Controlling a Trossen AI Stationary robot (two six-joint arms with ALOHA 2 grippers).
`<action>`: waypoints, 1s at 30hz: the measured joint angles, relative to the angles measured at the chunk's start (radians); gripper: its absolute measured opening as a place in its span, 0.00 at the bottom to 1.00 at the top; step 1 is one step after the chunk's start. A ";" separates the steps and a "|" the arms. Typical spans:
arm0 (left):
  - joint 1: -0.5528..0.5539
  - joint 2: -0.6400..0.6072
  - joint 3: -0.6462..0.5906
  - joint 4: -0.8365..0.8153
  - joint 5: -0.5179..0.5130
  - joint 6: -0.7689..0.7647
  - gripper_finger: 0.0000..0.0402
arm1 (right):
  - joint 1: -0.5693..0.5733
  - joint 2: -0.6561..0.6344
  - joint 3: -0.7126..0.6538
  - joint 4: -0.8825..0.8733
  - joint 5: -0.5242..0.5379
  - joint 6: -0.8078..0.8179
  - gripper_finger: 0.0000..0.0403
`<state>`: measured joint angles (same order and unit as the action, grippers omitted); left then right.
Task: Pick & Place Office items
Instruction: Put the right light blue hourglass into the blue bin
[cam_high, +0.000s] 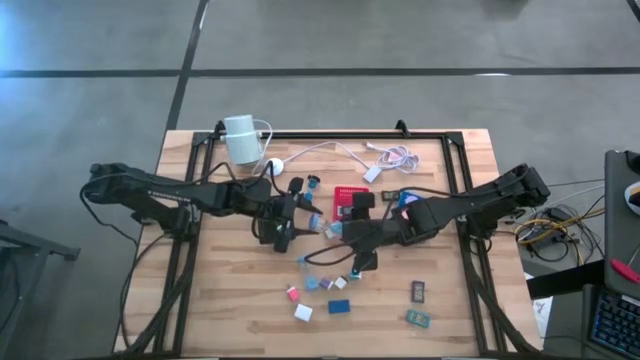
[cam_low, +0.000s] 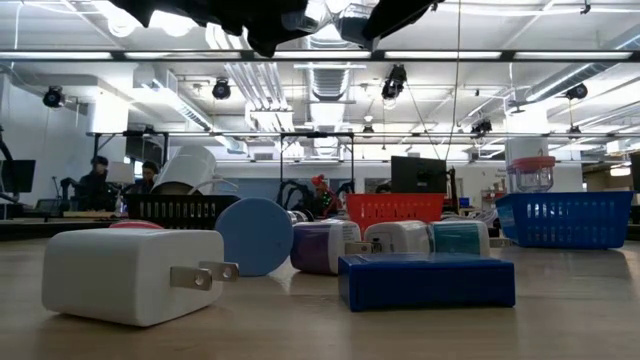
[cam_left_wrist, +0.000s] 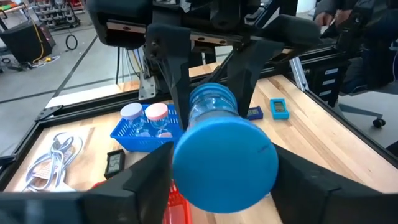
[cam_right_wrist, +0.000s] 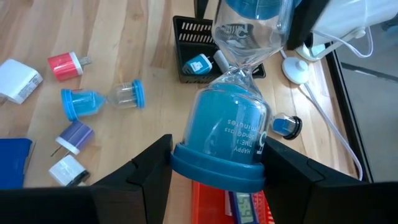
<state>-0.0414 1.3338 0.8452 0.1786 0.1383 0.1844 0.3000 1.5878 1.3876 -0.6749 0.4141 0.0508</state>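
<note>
Two tools met at the centre of the high view over one sand timer (cam_right_wrist: 230, 134), a clear waisted glass with blue sand and round blue plastic caps. The right tool (cam_right_wrist: 219, 149) clamped one cap between its dark fingers, lifting it clear of the bench (cam_high: 230, 320). The left tool (cam_left_wrist: 224, 158) sat around the smooth opposite cap; I could not tell whether it gripped. Below centre on the planked wood lay a boxy white charger (cam_low: 125, 275) with metal prongs, a flat blue block (cam_low: 425, 282) and a smaller timer (cam_right_wrist: 102, 99).
</note>
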 joint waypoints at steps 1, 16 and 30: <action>0.000 0.000 0.000 0.001 0.000 0.000 0.65 | 0.000 0.000 0.000 0.000 0.000 -0.002 0.48; 0.000 0.000 0.000 0.005 0.019 0.007 0.50 | -0.001 0.000 0.000 0.003 0.000 -0.002 0.48; 0.000 -0.022 -0.005 0.008 0.030 0.021 0.50 | -0.004 -0.007 0.000 0.017 0.003 -0.010 0.58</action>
<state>-0.0414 1.3115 0.8402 0.1869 0.1685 0.2054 0.2962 1.5804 1.3877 -0.6580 0.4175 0.0406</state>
